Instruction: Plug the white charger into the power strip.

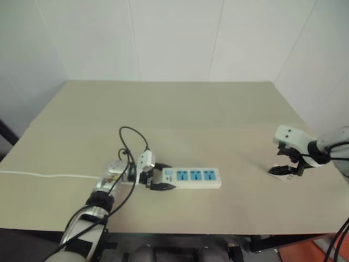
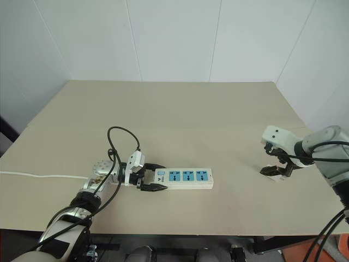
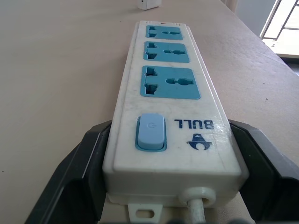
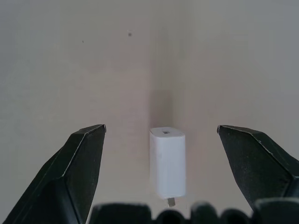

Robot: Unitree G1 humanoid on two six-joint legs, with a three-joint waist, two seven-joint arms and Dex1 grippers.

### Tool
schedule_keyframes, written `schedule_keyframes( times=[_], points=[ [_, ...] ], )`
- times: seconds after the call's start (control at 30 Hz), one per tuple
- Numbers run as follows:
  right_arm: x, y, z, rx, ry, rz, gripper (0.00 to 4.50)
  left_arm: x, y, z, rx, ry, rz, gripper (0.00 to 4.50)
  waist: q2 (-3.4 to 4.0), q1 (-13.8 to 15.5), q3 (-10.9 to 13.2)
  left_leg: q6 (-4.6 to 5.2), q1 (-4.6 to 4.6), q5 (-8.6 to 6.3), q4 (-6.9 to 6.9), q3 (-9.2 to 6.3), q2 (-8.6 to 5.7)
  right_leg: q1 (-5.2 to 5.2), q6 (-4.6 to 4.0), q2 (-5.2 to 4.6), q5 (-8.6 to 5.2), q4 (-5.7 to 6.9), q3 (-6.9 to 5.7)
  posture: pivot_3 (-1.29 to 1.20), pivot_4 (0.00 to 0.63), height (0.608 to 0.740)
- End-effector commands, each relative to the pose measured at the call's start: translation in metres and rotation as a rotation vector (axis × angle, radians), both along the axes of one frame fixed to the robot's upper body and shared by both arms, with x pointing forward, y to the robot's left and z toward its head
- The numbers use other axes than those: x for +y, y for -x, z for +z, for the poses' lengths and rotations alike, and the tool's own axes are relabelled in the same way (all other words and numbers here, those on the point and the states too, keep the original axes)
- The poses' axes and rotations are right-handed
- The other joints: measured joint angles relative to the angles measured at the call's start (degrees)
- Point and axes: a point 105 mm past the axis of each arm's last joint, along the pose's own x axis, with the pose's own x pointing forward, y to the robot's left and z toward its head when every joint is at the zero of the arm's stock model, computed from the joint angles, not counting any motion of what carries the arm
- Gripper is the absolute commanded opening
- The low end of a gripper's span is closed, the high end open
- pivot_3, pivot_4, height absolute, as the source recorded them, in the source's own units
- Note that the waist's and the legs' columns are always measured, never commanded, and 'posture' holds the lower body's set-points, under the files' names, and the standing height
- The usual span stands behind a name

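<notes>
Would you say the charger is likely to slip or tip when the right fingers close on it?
The charger looks smooth and glossy, so it may slip. It lies flat on the table, so tipping seems unlikely. Being small, it is probably light and might skid.

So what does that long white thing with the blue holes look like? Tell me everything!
The power strip is a long white bar that looks like shiny plastic. It lies flat on the tan table. Three blue socket faces sit in a row on top, all with nothing plugged in. At one end are a pale blue switch and the word BULL. A thin white cord comes out of that end. The left hand is shut on that end, one black finger pressed against each long side.
</notes>
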Motion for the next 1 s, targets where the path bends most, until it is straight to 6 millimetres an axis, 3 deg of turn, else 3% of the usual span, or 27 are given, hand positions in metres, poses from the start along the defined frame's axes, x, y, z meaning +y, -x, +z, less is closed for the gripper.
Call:
schedule_keyframes(
  times=[0.03, 0.4, 1.0],
  points=[
    [-0.003, -0.006, 0.004, 0.013, 0.061, 0.033, 4.50, -0.008, 0.005, -0.012, 0.029, -0.043, -0.030, 3.31, 0.01, 0.0, 0.0, 0.00, 0.01, 0.00, 0.00, 0.00, 0.00, 0.01, 0.00, 0.00, 0.00, 0.00, 0.00, 0.00, 0.150, 0.740],
    [-0.013, -0.022, -0.018, 0.097, 0.126, 0.023, 4.50, -0.003, 0.009, -0.015, 0.032, -0.045, -0.019, 3.31, 0.06, 0.2, 0.0, 0.00, 0.00, 0.00, 0.01, 0.00, -0.03, 0.00, -0.27, -0.01, 0.17, 0.03, 0.01, 0.00, 0.150, 0.740],
    [-0.012, -0.024, -0.035, 0.173, 0.143, 0.046, 4.50, 0.001, 0.013, -0.016, 0.036, -0.052, -0.008, 3.31, 0.09, -0.2, -0.1, 0.00, 0.04, 0.00, 0.01, -0.01, -0.03, 0.03, -0.32, 0.00, 0.20, 0.05, 0.01, 0.00, 0.150, 0.740]
  ],
)
